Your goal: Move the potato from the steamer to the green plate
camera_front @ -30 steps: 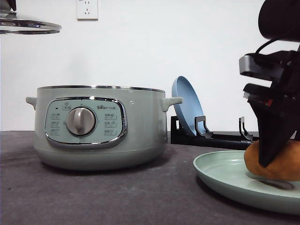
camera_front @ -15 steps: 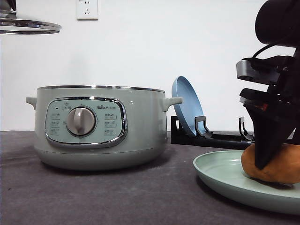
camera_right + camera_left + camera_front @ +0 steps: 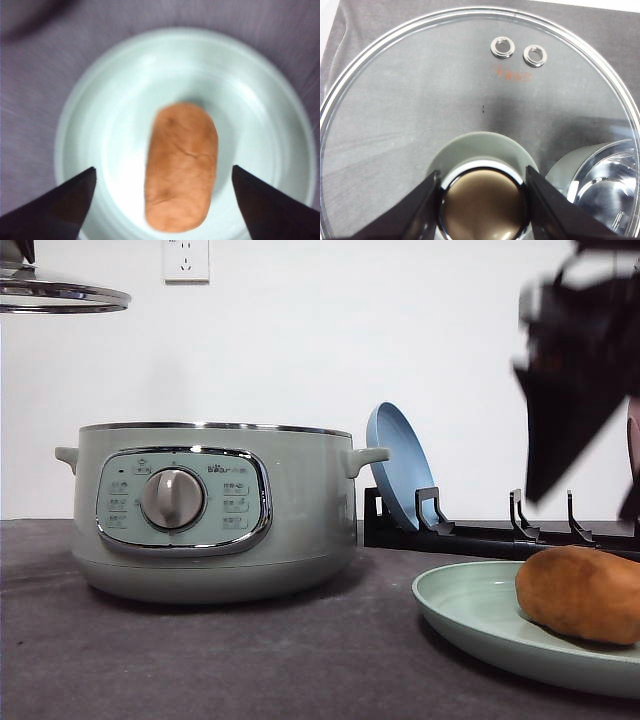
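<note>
The orange-brown potato (image 3: pixel 580 592) lies on the pale green plate (image 3: pixel 465 612) at the front right of the table. In the right wrist view the potato (image 3: pixel 181 165) rests near the middle of the plate (image 3: pixel 100 125). My right gripper (image 3: pixel 580 508) hangs open and blurred above it, touching nothing, its fingers (image 3: pixel 60 205) spread wide on both sides. The sage-green steamer (image 3: pixel 210 510) stands uncovered at centre left. My left gripper (image 3: pixel 484 205) is shut on the knob (image 3: pixel 484 200) of the glass lid (image 3: pixel 60 295), held high at the upper left.
A blue plate (image 3: pixel 398 475) leans upright in a black rack (image 3: pixel 480 535) behind the green plate and right of the steamer. The steamer's rim (image 3: pixel 600 185) shows through the lid. Dark grey cloth covers the table (image 3: pixel 250 660).
My right gripper has opened, let go of the potato and risen well above the plate. The potato has settled on the green plate. The left arm and lid have not moved.
</note>
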